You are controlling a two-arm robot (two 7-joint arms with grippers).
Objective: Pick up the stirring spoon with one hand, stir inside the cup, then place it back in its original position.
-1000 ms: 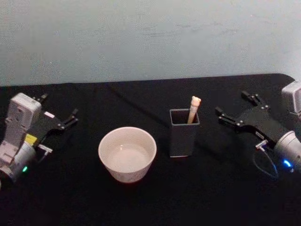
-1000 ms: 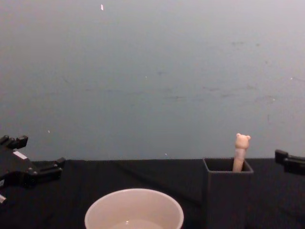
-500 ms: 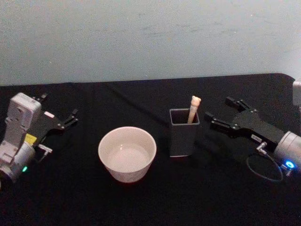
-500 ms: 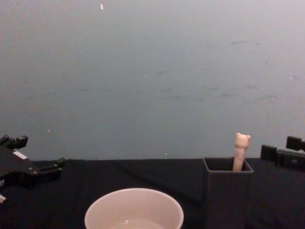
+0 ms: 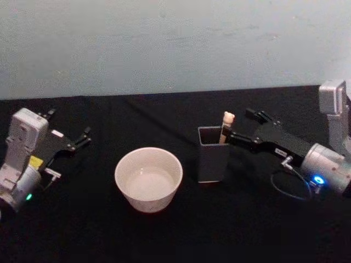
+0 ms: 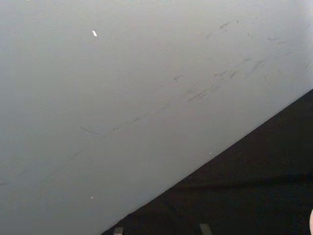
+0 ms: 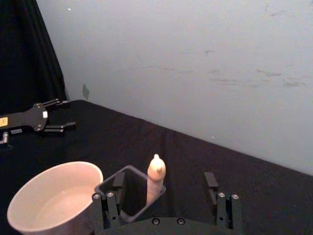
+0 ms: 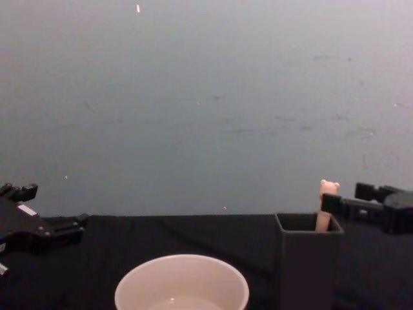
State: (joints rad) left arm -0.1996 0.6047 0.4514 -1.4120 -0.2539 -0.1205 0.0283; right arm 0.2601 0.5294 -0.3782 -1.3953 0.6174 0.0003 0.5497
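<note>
1. R tool (image 5: pixel 239 125) (black, two flat fingers, silver cyl. wrist): right of centre, above the black bench (image 5: pixel 164 241), reaching left at holder-top height. Fingers spread wide, nothing gripped.
2. Slim spoon (image 5: pixel 227 118) w/ pale peach handle + tiny bear head: stands in the tall dark grey square holder (image 5: pixel 213 161), at its far-right corner. Just the handle top sticks out; the bowl end is hidden inside.
3. R wrist view: handle top lines up between the two fingers (image 7: pixel 118 180), w/ a gap on each side. No contact seen. Chest view: one fingertip overlaps the bear head, so can't tell touch from there.
4. Wide round cream-white cup (image 5: pixel 147 201): upright on the bench, just left of the holder and a bit nearer, not touching it.
5. L tool (image 5: pixel 70 121) (black, white label): parked at far left of the bench, fingers apart, empty, well apart from the cup.
</note>
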